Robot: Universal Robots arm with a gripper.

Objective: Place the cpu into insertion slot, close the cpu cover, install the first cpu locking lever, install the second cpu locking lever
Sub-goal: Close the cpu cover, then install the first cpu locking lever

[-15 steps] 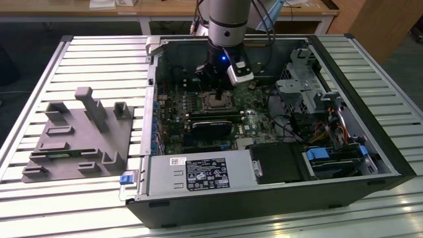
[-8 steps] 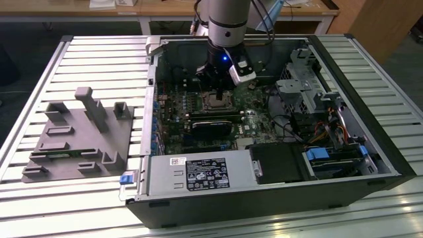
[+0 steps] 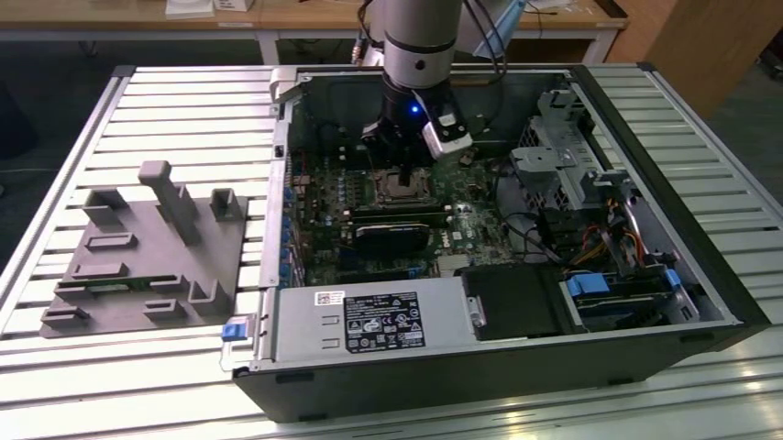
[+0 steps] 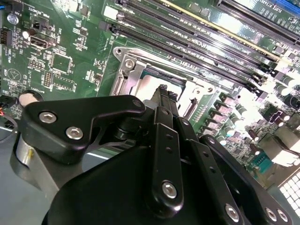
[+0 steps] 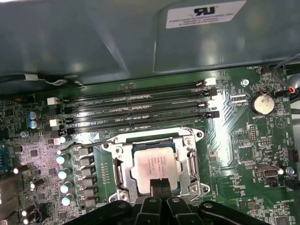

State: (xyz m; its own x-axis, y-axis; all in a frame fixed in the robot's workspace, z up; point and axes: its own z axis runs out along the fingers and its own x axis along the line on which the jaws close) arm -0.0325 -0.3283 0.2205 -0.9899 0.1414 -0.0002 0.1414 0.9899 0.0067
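In the exterior view, an open computer case (image 3: 490, 367) is seen lying on the slatted worktop (image 3: 183, 101), with a grey moulded fixture (image 3: 147, 247) set well apart at the exterior view's left. The arm (image 3: 416, 46) is held nearly upright over the case, and the pincer (image 3: 402, 170) is pointed straight down at the socket area of the green board (image 3: 367, 215).

In the second wrist view, the cpu (image 4: 145, 86) is seen lying flat in its socket, framed by the cpu cover (image 4: 126, 70), which lies down flat around it. The fingertips (image 4: 161, 93) are pressed together with nothing between them. Their end is set at the pale metal top, touching it or just above it.

In the first wrist view, the first two steps are judged done: the cpu is seated in the insertion slot (image 5: 154, 144) and the silver frame is lowered over it. A thin wire lever (image 5: 79, 146) is seen beside the socket, near the memory slots (image 5: 140, 105). Whether either lever is latched cannot be told with certainty, so the locking steps are possibly left.
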